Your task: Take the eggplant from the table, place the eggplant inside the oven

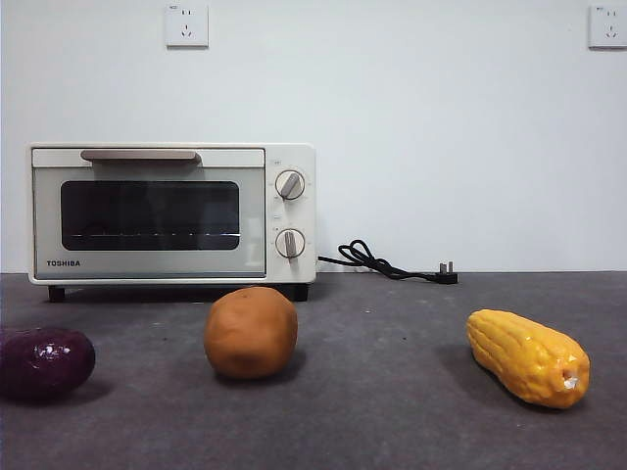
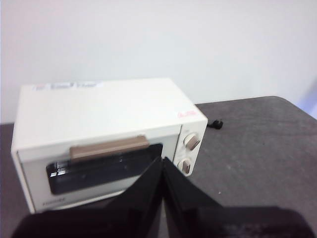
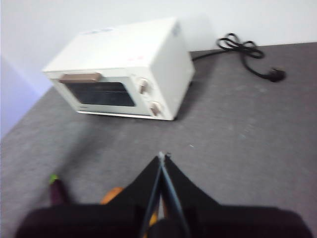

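The eggplant (image 1: 43, 363) is a small, shiny, dark-purple oval lying on the table (image 1: 392, 431) at the front left, partly cut off by the picture edge. In the right wrist view you can just spot its green stem end (image 3: 53, 177). To its right sits a brown round lump (image 1: 251, 332), and further right a yellow corn cob (image 1: 528, 356). The oven (image 1: 171, 214) stands at the back with its door closed, black cord (image 1: 387, 262) trailing off unplugged. The left gripper (image 2: 162, 159) hangs up in front of the oven, jaws pressed together, holding nothing. The right gripper (image 3: 162, 155) is high over the table, jaws also together and empty.
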Available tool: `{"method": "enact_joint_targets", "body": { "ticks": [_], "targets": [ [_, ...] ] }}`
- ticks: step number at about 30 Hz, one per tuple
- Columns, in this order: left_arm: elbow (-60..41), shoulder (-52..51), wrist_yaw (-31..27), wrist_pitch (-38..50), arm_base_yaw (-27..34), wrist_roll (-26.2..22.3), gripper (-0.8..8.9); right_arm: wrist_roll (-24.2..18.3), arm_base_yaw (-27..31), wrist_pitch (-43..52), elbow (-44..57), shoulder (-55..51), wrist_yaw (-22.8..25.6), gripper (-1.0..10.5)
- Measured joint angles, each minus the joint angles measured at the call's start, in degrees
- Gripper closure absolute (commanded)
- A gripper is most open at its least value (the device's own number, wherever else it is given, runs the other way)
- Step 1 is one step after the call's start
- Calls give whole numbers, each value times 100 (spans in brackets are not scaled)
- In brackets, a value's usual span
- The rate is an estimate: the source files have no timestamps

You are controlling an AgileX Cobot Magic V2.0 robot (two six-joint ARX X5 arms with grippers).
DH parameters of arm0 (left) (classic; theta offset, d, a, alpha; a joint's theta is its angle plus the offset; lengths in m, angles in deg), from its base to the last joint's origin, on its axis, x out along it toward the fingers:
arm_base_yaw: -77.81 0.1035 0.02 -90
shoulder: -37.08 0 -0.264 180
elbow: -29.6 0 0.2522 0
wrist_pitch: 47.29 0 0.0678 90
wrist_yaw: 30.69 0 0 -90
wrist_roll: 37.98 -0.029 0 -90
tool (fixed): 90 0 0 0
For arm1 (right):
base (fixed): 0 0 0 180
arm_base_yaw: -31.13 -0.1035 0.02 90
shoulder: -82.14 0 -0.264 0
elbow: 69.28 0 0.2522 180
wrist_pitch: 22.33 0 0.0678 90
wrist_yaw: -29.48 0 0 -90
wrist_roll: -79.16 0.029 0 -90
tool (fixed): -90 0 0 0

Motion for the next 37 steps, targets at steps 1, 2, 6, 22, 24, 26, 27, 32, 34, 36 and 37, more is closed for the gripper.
{"method": "enact_joint_targets", "body": {
  "ticks": [1,2,6,22,24,26,27,32,34,36,37],
  "targets": [
    [129,68,0,-37,-33,-13,819,-7,0,-37,-195,129,-107,955],
    [254,136,0,-81,-63,-33,819,-11,0,-68,-387,249,-192,955],
    [549,319,0,-181,-138,-76,819,-26,-26,-243,-1080,621,-337,954],
    [605,734,0,-199,-149,-299,819,-52,-605,-673,-1749,1016,-1228,510],
    [605,837,0,-160,-149,-319,819,-52,-638,-682,-1749,1016,-1279,456],
    [605,968,0,-92,-149,-352,819,-50,-682,-697,-1749,1016,-1287,433],
    [605,1029,0,-61,-149,-363,819,-48,-697,-697,-1749,1016,-1287,433],
    [605,1471,-9,234,-149,-507,819,-46,-863,-721,-1749,1016,-1314,433],
    [605,1681,-11,374,-146,-525,819,-48,-933,-787,-1751,1016,-1314,433],
    [605,1908,-11,553,-125,-549,819,-46,-1001,-887,-1751,1016,-1314,433],
    [605,2035,-9,629,-107,-555,819,-48,-1036,-931,-1751,1016,-1314,433]
  ]
}}
